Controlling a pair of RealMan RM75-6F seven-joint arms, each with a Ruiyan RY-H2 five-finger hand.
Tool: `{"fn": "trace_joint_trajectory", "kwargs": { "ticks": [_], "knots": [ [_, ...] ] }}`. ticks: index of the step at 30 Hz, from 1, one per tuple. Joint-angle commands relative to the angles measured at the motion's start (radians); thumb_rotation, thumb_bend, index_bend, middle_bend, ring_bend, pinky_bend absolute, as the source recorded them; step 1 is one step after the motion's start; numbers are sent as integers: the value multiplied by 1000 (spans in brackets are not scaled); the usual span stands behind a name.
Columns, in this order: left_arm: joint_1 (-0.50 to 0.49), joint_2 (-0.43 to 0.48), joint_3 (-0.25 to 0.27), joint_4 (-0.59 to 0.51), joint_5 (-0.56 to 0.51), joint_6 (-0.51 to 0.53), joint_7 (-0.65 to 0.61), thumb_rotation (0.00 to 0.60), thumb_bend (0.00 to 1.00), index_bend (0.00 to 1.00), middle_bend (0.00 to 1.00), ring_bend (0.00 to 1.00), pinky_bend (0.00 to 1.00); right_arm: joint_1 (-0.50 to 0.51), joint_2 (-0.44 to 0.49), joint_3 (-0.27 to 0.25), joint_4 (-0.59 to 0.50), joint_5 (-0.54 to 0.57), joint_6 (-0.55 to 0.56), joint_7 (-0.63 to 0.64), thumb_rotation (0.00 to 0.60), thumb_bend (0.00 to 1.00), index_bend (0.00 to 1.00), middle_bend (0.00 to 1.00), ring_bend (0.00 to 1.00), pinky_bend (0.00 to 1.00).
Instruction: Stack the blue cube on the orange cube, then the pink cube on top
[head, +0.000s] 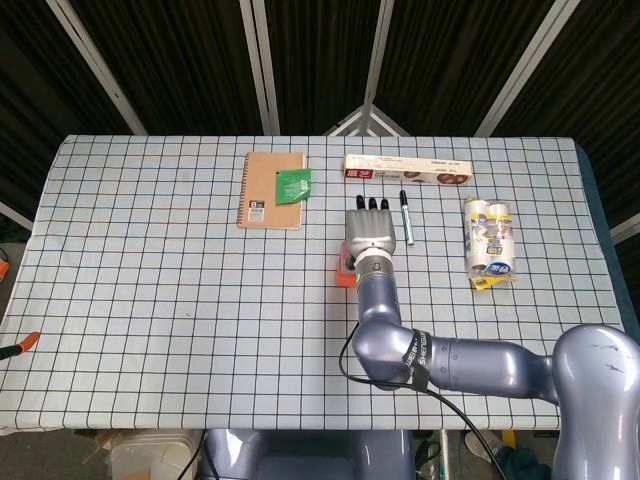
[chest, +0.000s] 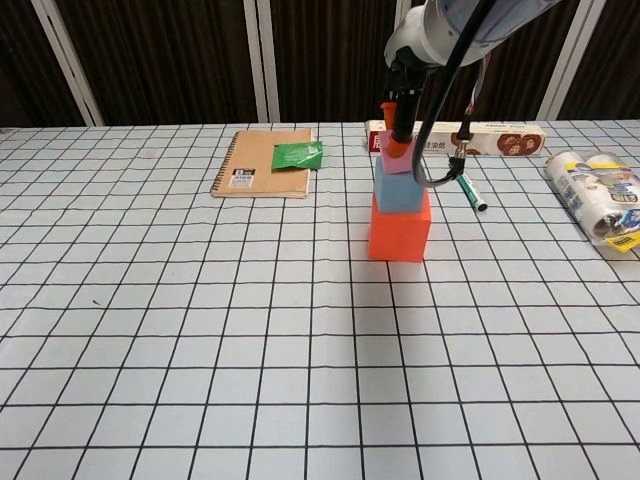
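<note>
The checked table (chest: 200, 380) runs bare across its near part in the chest view. Around the middle stands the orange cube (chest: 399, 232), flat on the cloth, with the blue cube (chest: 398, 188) sitting squarely on top of it. The pink cube (chest: 391, 165) rests on the blue cube's top, toward its far-left side, so the 3 form 1 column. An orange-tipped finger of the right hand (head: 370, 234) comes down to the pink cube in the chest view, touching its near face; the rest of the hand is cut off by the frame's top edge. From the head view the hand covers the stack, back upward and fingers (head: 371, 204) pointing to the far side, with orange and pink edges showing at its left. Whether it grips the pink cube or merely touches it, I cannot tell. The left hand shows only at the left edge of the head view.

Just right of the stack and a little farther lies a marker pen (chest: 470, 193). Well to the right lies a wrapped pack of rolls (chest: 597, 205). Left of the stack and farther back lies a brown spiral notebook (chest: 263, 163) with a green packet (chest: 298, 154) on its right corner. Farthest back, behind the stack, lies a long flat box (chest: 490, 138).
</note>
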Motion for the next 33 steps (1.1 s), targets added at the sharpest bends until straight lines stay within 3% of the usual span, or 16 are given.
{"fn": "trace_joint_trajectory", "kwargs": {
  "ticks": [1,21,24,28,30,33],
  "knots": [
    [1,0,0,-1,0,2,-1,600,124,66,0,0,0,2,0,-2,1,4,-3,-3,600,326,438,0,0,0],
    [1,2,-2,2,-1,1,-5,600,125,66,0,0,0,-4,59,-21,-62,60,-2,-52,600,327,63,0,0,0],
    [1,3,-2,3,-1,1,-7,600,124,66,0,0,0,-14,99,-28,-120,95,22,-79,600,327,3,0,0,0],
    [1,4,1,2,5,0,-11,600,125,66,0,0,0,-61,188,-35,-246,104,52,-75,600,327,0,0,0,0],
    [3,5,4,0,12,4,-14,600,124,66,0,0,0,-99,239,-46,-318,75,60,-53,600,327,0,0,0,0],
    [7,8,8,-4,24,13,-20,600,124,66,0,0,0,-200,332,-79,-451,-54,54,37,600,327,0,0,0,0]
  ]
}}
